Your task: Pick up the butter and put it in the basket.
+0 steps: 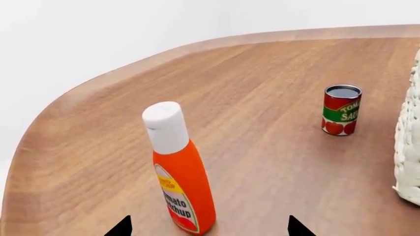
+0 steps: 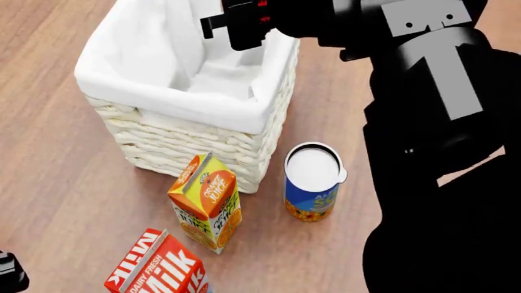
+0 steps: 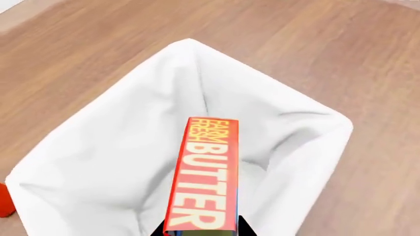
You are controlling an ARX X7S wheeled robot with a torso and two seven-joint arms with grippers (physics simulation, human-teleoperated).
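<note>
While above basket: your right gripper (image 3: pixel 200 231) hangs over the basket (image 3: pixel 78 167).
Right grip: clamped on the butter (image 3: pixel 203 174).
Left gripper (image 1: pixel 208 228): spread wide, empty, ketchup bottle (image 1: pixel 178 169) beyond its tips.

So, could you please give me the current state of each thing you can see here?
butter: held by the right gripper over the basket
basket: upright, liner empty as far as visible
ketchup bottle: upright, cap closed
tomato sauce can: upright
orange juice carton: upright, closed
milk carton: partly out of frame
blue can: upright, sealed
</note>
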